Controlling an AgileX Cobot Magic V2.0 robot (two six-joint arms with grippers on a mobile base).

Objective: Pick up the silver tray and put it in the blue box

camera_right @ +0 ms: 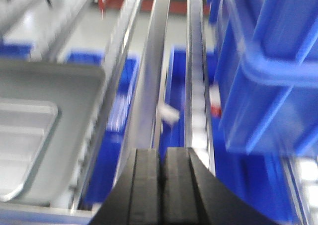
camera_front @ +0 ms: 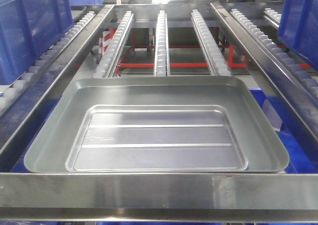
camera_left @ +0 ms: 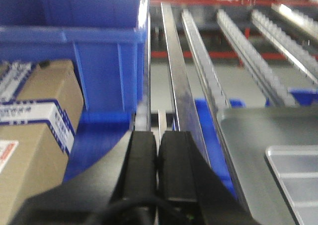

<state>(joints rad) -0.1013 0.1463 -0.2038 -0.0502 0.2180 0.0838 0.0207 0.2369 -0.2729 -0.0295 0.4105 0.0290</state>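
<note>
The silver tray (camera_front: 159, 135) lies flat on the roller rack just behind the front steel bar. Its edge also shows in the left wrist view (camera_left: 268, 130) and the right wrist view (camera_right: 44, 86). Blue box plastic shows under the rack beside the tray (camera_front: 293, 150), mostly hidden. My left gripper (camera_left: 158, 135) is shut and empty, left of the tray over a side rail. My right gripper (camera_right: 162, 153) is shut and empty, right of the tray over a rail. Neither gripper shows in the front view.
Large blue crates stand on the side lanes at left (camera_front: 30, 26) and right (camera_front: 300, 21), close to each wrist (camera_left: 99, 61) (camera_right: 268, 61). Cardboard boxes (camera_left: 35, 115) sit low at the left. Roller tracks (camera_front: 161, 41) run away behind the tray. A steel bar (camera_front: 159, 190) crosses the front.
</note>
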